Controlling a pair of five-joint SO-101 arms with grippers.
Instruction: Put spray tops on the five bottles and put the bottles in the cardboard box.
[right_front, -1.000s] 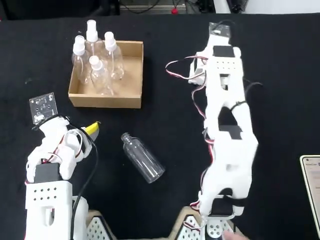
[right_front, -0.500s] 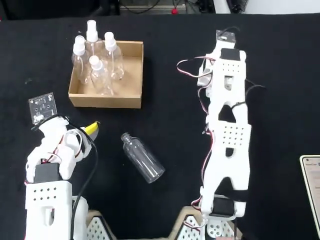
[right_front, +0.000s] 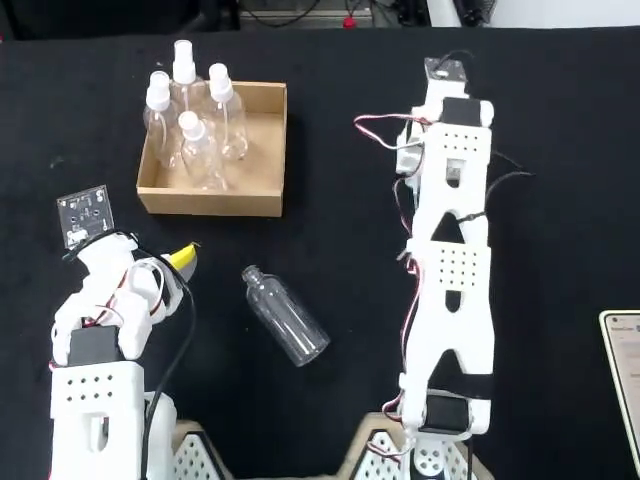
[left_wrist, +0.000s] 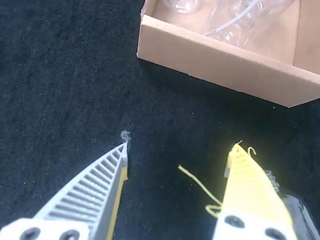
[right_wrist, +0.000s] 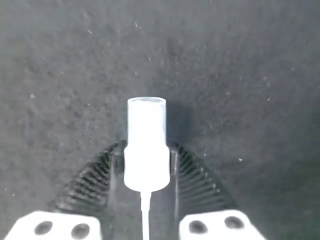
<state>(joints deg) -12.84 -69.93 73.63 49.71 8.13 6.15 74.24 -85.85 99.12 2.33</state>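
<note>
Counter (right_front: 330, 120), high view: a black surface carrying the cardboard box (right_front: 210, 203). Four capped bottles (right_front: 195, 125) stand upright inside the box, grouped against its left and far walls; the rest of the box floor is bare. One uncapped bottle (right_front: 285, 315) lies on its side on the counter, apart from the box and off its near right corner, with the open neck turned toward the box. The left arm (right_front: 100, 330) sits off the near left corner of the box, its yellow-tipped end near the box's front wall but not touching it. The right arm (right_front: 450, 250) lies stretched out along the counter, well apart from the right wall of the box.

Left wrist view: the left gripper (left_wrist: 180, 150) hangs above bare counter just short of the box's front wall, with its fingers spread wide and nothing between them. A loose yellow thread trails from the yellow finger.

Right wrist view: the right gripper (right_wrist: 146, 149) is clamped on a white spray top (right_wrist: 146, 120), gripped at the collar. The nozzle cap points away from the wrist, and the thin dip tube runs back between the fingers.
</note>
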